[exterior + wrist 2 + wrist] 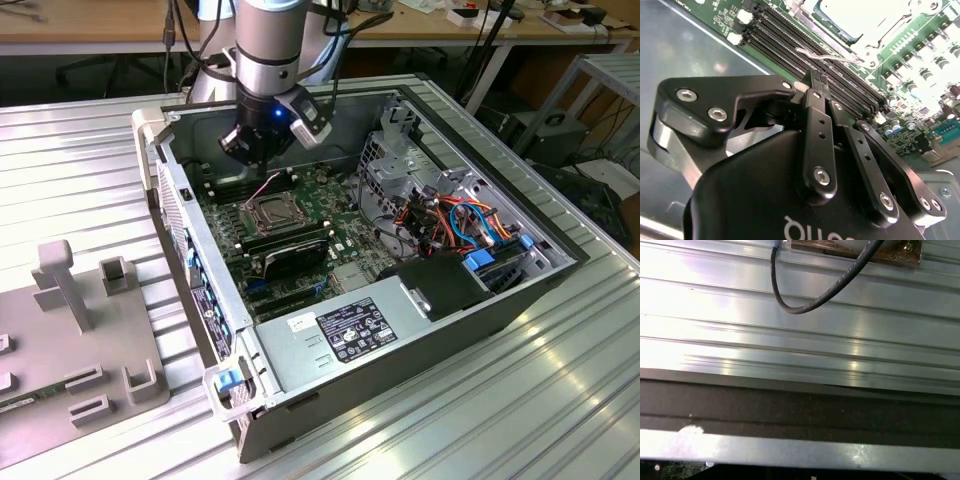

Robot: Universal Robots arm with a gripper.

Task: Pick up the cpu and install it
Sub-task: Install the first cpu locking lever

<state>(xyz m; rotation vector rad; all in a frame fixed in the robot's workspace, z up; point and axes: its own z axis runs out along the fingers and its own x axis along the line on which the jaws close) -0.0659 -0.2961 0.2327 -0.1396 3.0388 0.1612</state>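
The cpu (272,210) lies flat inside its socket on the motherboard, in the middle of the open computer case (330,360). In the second wrist view it shows as a pale square top (840,14) under the socket's metal frame. My gripper (262,158) hangs inside the case just behind the socket, toward the case's back wall. Its black fingers (816,115) meet at the tips, shut, with nothing seen between them. The gripper's tips (818,80) sit low over the black memory slots (790,37), close to the thin wire lever (827,58) of the socket.
A black card (290,248) and the power supply (350,335) lie in front of the socket. Orange and blue cables (450,215) fill the exterior view's right side of the case. A grey fixture (80,330) stands on the ribbed table. A black cable (815,301) loops outside the case.
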